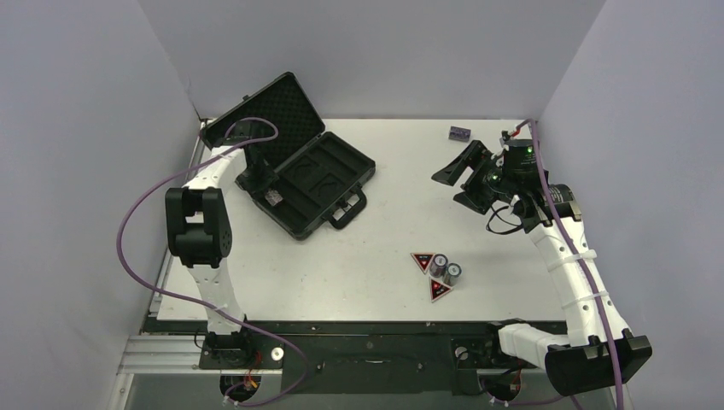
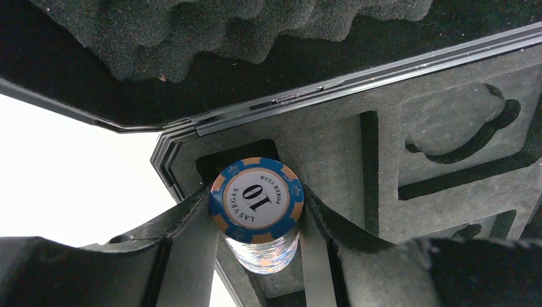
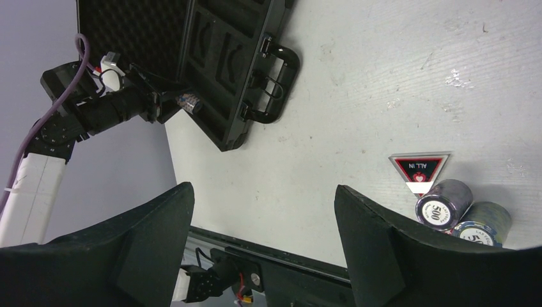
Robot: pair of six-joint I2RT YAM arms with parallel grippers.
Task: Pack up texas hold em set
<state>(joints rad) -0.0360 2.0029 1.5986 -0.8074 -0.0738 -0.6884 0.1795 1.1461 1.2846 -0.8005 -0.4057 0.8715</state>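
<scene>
On the left, my left end effector (image 2: 255, 220) is clamped across the round side of one chip stack (image 2: 257, 199). It hangs low over the open briefcase (image 1: 329, 184), which lies at the left rear of the worktop (image 1: 376, 231) with its lid tipped back. In the wrist view the stack's printed face looks up at the camera and its long axis runs down and away, roughly along my approach line, so I read it as close to upright. The relation that matters is the stack against the dark recess (image 2: 220, 163) in the foam tray. The recess shows just beyond the stack's far edge, at the tray corner near the hinge. I cannot tell whether the bottom of the stack already touches foam. My judgement is that the next move is a short push toward that corner, then down, before I let go.

Further right, near the front middle of the worktop, two loose chip stacks (image 1: 446, 268) stand touching each other. The two triangular tokens (image 1: 422, 260) lie one just left of the pair and one in front of it, toward the bases. All four are well apart from the briefcase.

On the far right, my right end effector (image 3: 262, 217) hangs above the worktop's rear with its fingers spread wide and nothing between them. It is clearly the nearer arm to that cluster, which lies forward of it, toward the bases.
</scene>
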